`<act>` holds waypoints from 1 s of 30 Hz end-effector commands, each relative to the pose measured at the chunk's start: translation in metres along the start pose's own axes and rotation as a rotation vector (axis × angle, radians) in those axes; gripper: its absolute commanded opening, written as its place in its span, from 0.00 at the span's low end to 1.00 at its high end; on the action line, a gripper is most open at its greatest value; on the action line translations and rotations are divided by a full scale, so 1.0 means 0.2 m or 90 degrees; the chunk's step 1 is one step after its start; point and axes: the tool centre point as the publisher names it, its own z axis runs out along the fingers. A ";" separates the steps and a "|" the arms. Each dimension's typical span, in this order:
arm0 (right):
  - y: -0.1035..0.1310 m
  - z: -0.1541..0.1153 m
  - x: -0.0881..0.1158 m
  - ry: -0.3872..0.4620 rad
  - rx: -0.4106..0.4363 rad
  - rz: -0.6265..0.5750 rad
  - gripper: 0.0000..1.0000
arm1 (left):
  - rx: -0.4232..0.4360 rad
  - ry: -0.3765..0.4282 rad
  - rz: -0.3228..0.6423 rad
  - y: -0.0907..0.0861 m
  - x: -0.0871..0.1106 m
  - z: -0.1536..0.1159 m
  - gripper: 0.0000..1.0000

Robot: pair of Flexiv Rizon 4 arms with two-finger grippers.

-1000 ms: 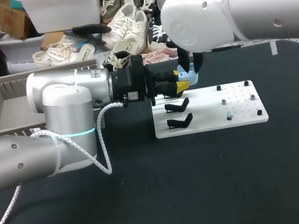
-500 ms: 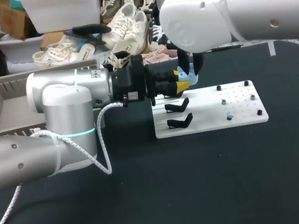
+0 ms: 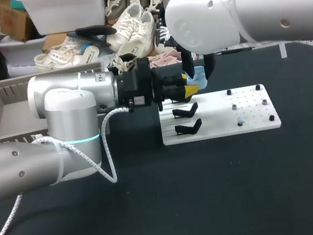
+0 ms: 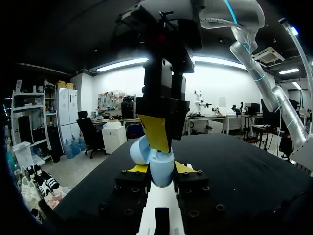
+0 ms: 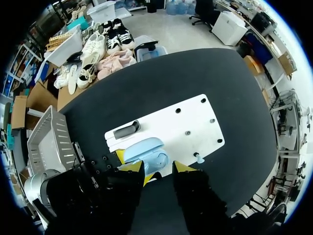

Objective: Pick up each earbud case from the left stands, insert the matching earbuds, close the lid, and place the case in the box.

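We see left pincer clenched on earbud case, above white board. Right pincer spread, one fingertip touching case from above. We judge case light, stiff, slippery, hinge delicate: hold body sides, press lid softly.

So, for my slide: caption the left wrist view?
Left pincer grips the blue earbud case; right pincer close above it.
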 end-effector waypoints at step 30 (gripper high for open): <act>-0.47 0.00 0.39 -0.113 -0.062 0.041 0.39 | -0.002 -0.001 0.001 0.00 0.00 0.00 0.00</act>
